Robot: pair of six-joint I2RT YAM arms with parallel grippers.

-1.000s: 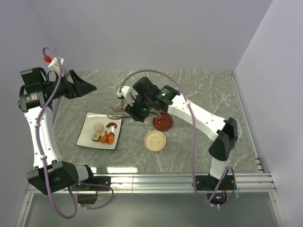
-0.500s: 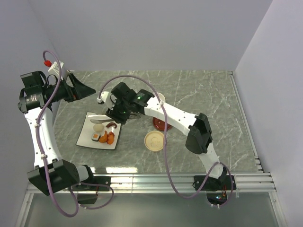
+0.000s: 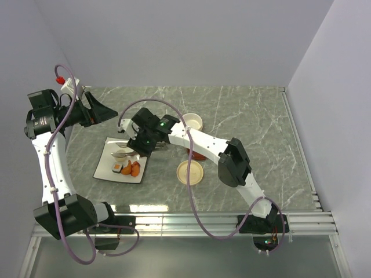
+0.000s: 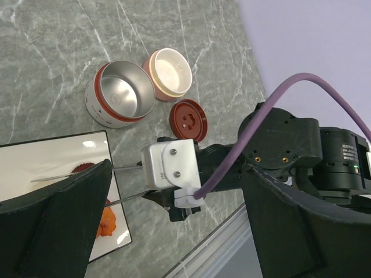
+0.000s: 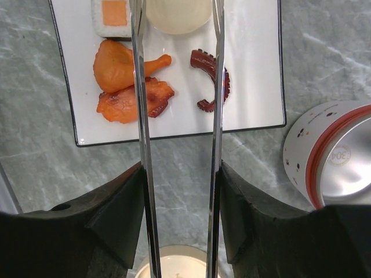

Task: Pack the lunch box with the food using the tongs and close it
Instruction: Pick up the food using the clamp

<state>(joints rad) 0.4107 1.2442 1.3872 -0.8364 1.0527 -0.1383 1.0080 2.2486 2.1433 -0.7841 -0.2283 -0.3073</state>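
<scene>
right gripper (image 5: pixel 179 197): clamped on my tongs (image 5: pixel 139 116), one slim arm against each finger, the V squeezed only part way
left gripper (image 3: pixel 106 110): spread wide, nothing in it, hanging over the far-left corner of the table (image 3: pixel 249 116)
tong tips: cut off at the top of my right wrist view. From above they're over the plate (image 5: pixel 255 87) by the white ball (image 5: pixel 177 8), but honestly I can't tell if they touch it
food (image 3: pixel 130 168): all on the plate, none in the lunch box (image 4: pixel 119 95)
white ball: only its lower edge shows up close, between the two tong arms
sushi slice (image 5: pixel 113 14): cropped too, just beside the left tong arm
orange fried bits (image 5: pixel 119 69): two, touching, partly behind that same arm
dark red curly piece (image 5: pixel 211 81): partly behind the other arm
lunch box: open steel tin with a red rim, upright, just off a plate corner; from above my right arm hides nearly all of it
pink cup (image 4: pixel 170 73): right beside the tin
red lid (image 4: pixel 188 120): flat on the table, half under my arm from above
cream lid (image 3: pixel 190 172): near the red one
writing: small round stamp on the steel, looks like 304; tiny black figures on the tin's white wall, too small to make out
</scene>
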